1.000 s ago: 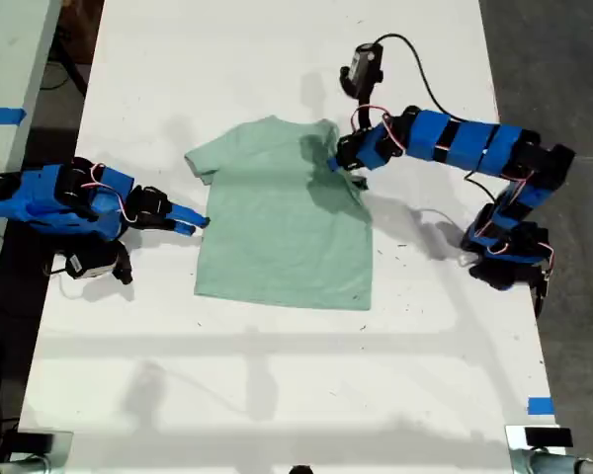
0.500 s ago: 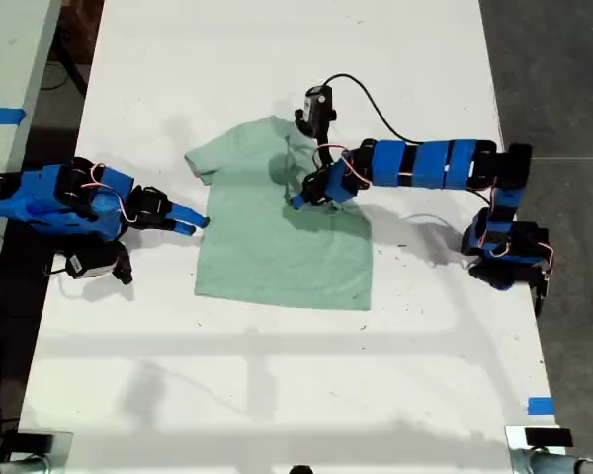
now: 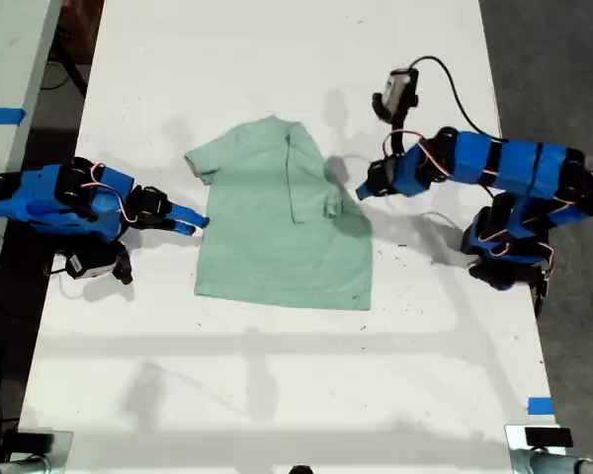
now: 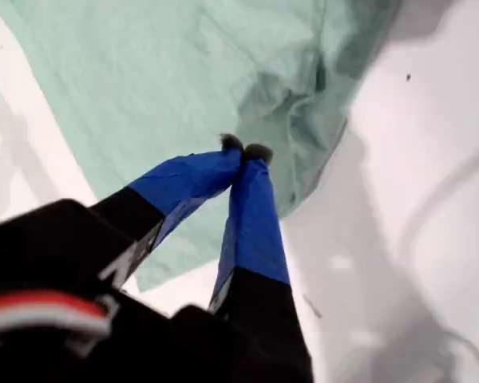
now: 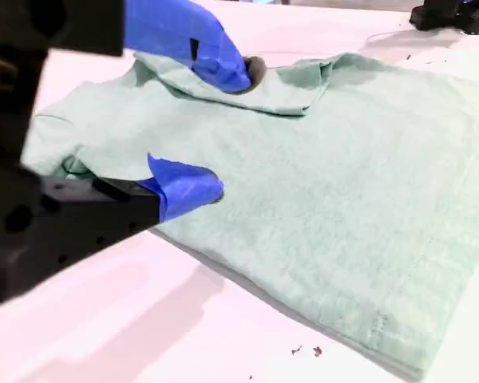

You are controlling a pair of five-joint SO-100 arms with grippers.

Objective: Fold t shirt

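Note:
The pale mint-green t shirt (image 3: 267, 242) lies flat on the white table (image 3: 277, 375), its sleeve (image 3: 311, 183) on the exterior view's right folded inward onto the body. My first gripper (image 3: 364, 192) hovers just off that folded side, shut with nothing between its tips. The first wrist view shows those closed tips (image 4: 243, 150) above the rumpled fold of the t shirt (image 4: 144, 72). My second gripper (image 3: 190, 223) rests at the shirt's edge on the exterior view's left, below the other sleeve. It stands open (image 5: 222, 134), one finger over the cloth (image 5: 343, 159) and one at its edge.
Dark floor (image 3: 563, 59) borders the table on the exterior view's right. A second table with blue tape (image 3: 0, 116) stands at that view's left. A blue tape mark (image 3: 540, 405) sits near the table's front corner on that view's right. The first arm's base (image 3: 504, 252) stands beside the shirt.
My first gripper carried the sleeve inward across the shirt, let it go and drew back toward the exterior view's right. The sleeve now lies folded over. The second arm has not moved.

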